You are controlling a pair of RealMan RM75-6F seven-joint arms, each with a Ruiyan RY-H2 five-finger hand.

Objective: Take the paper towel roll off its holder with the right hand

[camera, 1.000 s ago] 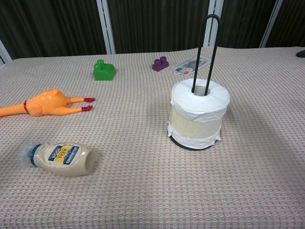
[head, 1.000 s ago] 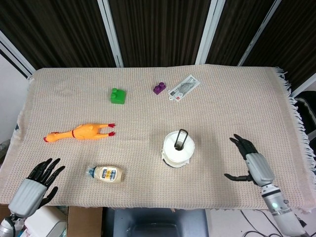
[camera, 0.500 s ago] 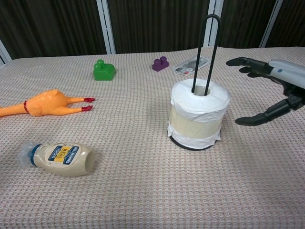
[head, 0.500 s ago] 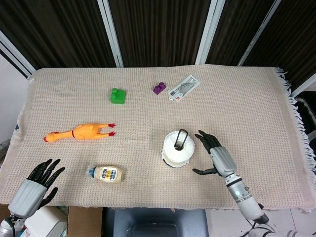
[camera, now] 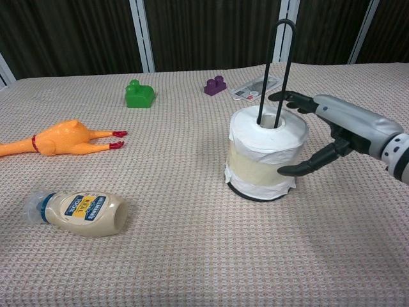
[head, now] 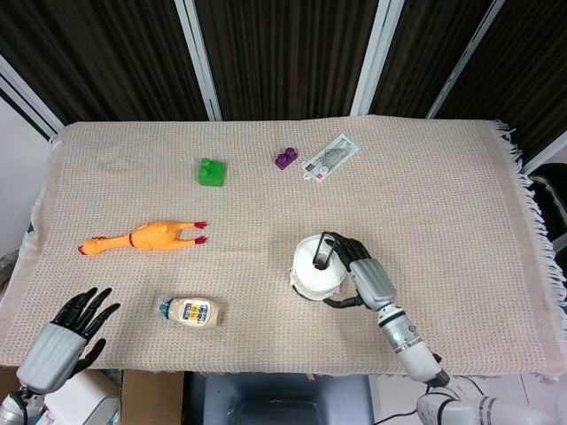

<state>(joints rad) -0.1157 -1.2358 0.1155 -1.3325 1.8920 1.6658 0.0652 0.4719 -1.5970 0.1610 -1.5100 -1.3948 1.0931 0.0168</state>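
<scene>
The white paper towel roll (head: 315, 267) (camera: 265, 153) stands upright on its black wire holder (camera: 285, 51), whose loop (head: 327, 243) sticks up through the core. My right hand (head: 367, 278) (camera: 342, 125) is against the roll's right side with its fingers spread. The thumb reaches along the roll's near side and seems to touch it. The other fingers curve over the far top edge. The roll sits low on the holder's base. My left hand (head: 69, 329) hovers at the table's near left corner, fingers apart and holding nothing; only the head view shows it.
A mayonnaise bottle (head: 190, 312) (camera: 80, 211) lies near the front left. A rubber chicken (head: 142, 237) (camera: 57, 139) lies behind it. A green block (head: 211, 172), a purple block (head: 285, 159) and a printed packet (head: 330, 157) sit further back on the woven cloth (head: 443, 195).
My right hand has swept left from the table's right side to the roll, and its fingers now bracket the roll. The roll and the left hand have stayed put.
</scene>
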